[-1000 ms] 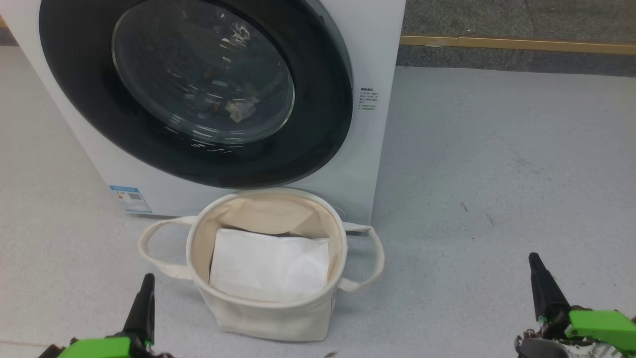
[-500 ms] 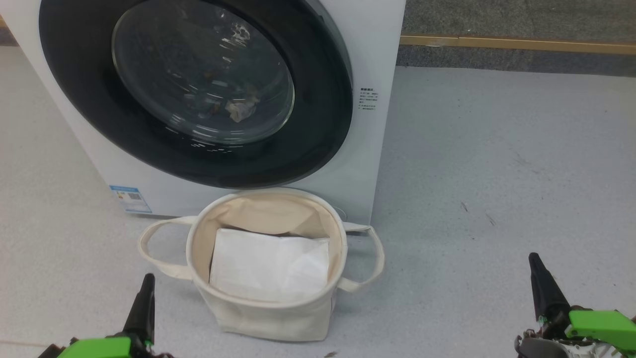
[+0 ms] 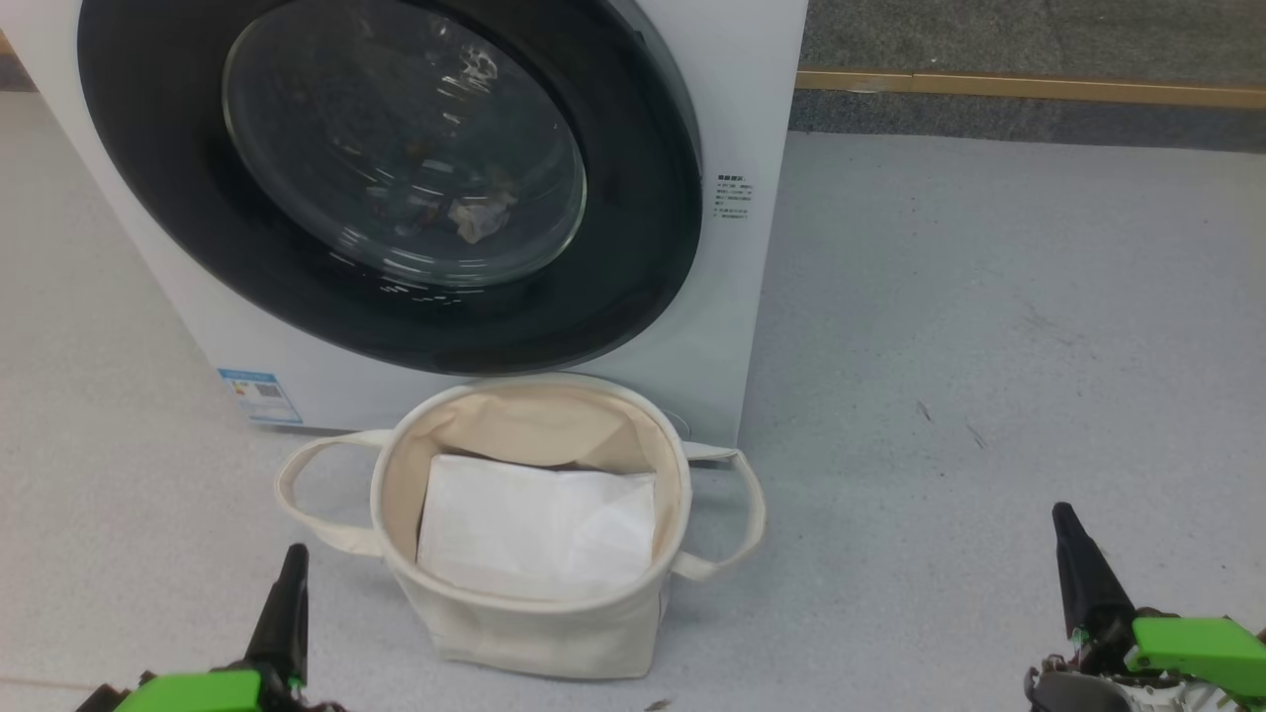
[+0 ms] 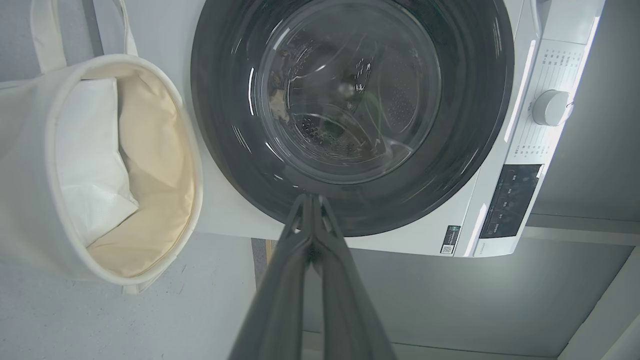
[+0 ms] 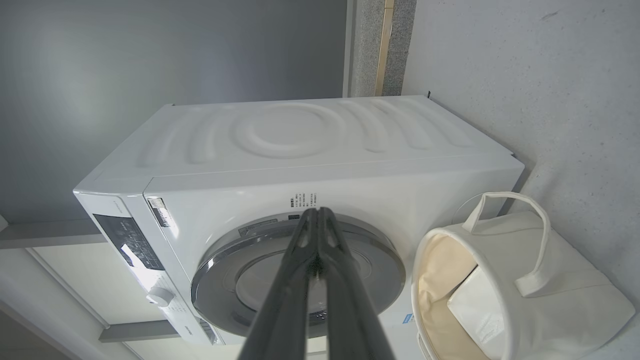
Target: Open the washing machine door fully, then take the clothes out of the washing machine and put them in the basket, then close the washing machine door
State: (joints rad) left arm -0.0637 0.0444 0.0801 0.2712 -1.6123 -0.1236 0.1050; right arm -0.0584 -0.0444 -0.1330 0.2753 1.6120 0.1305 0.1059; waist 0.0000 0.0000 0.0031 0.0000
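A: Door?
B: Washing machine door (image 3: pixel 396 178) is shut flush against the washing machine (image 3: pixel 737 316). Clothes (image 3: pixel 478 214) are inside, a crumpled bit behind the glass, low in the drum.
A: Basket?
B: Basket (image 3: pixel 534 633) stands upright on the floor (image 3: pixel 989 346), just in front of the machine, under the door. White sheet (image 3: pixel 534 529) lies inside it.
A: Pincers?
B: Left pincer (image 3: pixel 293 564) is near the basket's left handle, right pincer (image 3: pixel 1066 529) well apart on the right. Both are pressed together and empty, touching nothing.
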